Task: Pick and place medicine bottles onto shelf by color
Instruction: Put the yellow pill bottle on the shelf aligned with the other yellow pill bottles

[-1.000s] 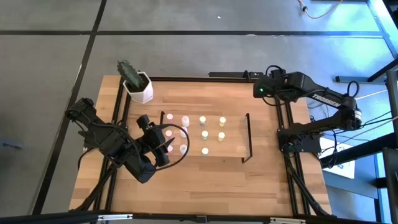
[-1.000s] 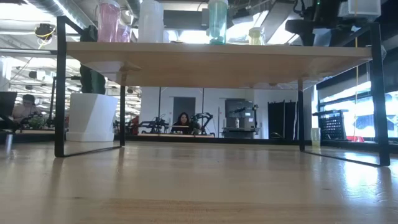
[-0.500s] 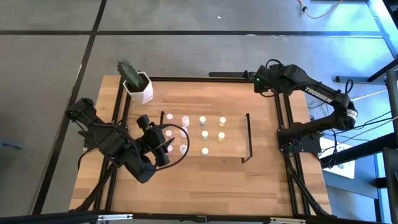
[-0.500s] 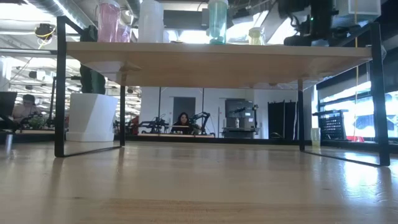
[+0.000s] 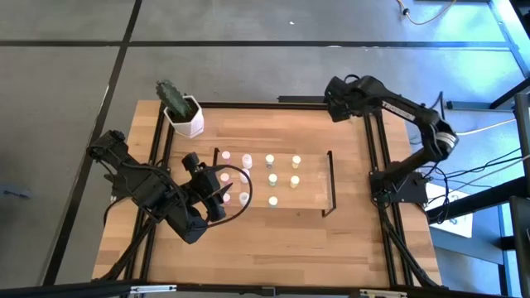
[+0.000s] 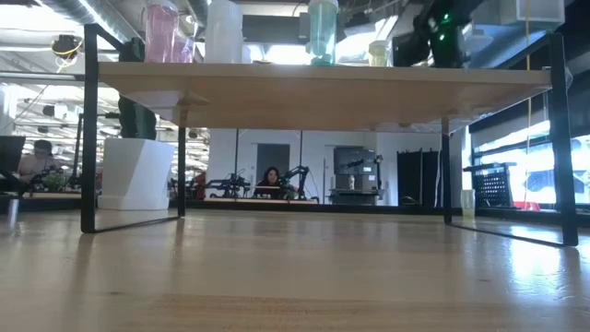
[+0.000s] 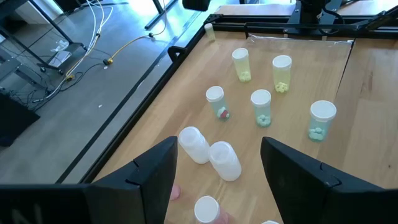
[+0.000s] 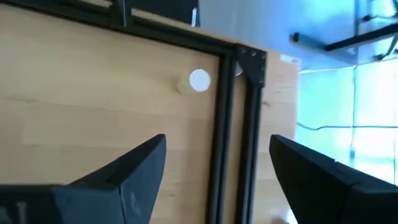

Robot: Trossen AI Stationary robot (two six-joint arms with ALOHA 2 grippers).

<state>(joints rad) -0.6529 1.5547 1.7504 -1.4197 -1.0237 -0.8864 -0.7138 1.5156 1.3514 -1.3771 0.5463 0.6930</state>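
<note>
My two arms matte black, jointed; right arm [image 5: 397, 106] white lettering, green light; left arm [image 5: 157, 194] black cable loop.

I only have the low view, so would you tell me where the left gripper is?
Observer: The left gripper hovers over the left end of the shelf, open and empty.
Operator: Thank you. And the dark shape above the shelf's right side?
Observer: That is the right gripper, open, over the far right corner of the table, off the shelf.
Operator: Is anything near it?
Observer: Yes, one lone bottle stands on the table there, beside the black frame.
</note>
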